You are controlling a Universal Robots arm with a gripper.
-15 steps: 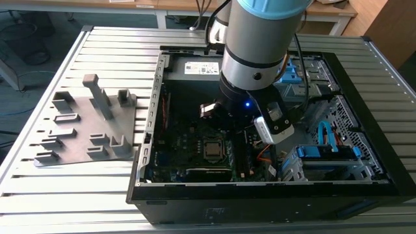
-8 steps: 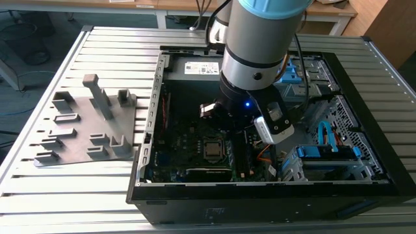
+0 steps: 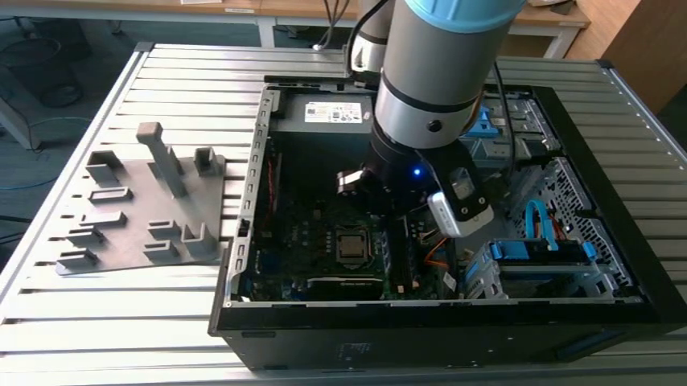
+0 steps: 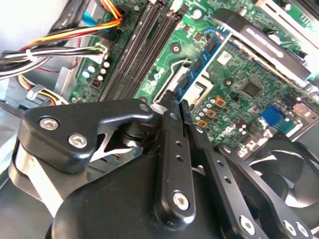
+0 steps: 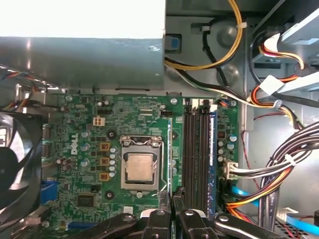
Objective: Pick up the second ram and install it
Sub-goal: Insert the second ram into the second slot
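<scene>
One stick [image 5: 213,149] sits seated in the slot farthest from the CPU socket [image 5: 140,167]. Gripper [image 4: 175,102] pinches the second ram [image 4: 204,59] edge-on near that socket; its slot [image 5: 192,154] looks unfilled.

Green motherboard [image 5: 134,129], grey holder plate [image 3: 140,201], black case [image 3: 429,338], blue-capped silver arm [image 3: 440,64].

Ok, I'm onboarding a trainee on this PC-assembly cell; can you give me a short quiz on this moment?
1. True or false: the gripper is empty.
2. The grey holder plate lies: A) inside the computer case; B) on the slatted table, at the exterior view's left of the case; C) in the gripper.
3. Fill in: in the first wrist view, the memory slots run beside the CPU ____.

Key: 1 false, it is shut on the second ram. 2 B. 3 socket.
</scene>
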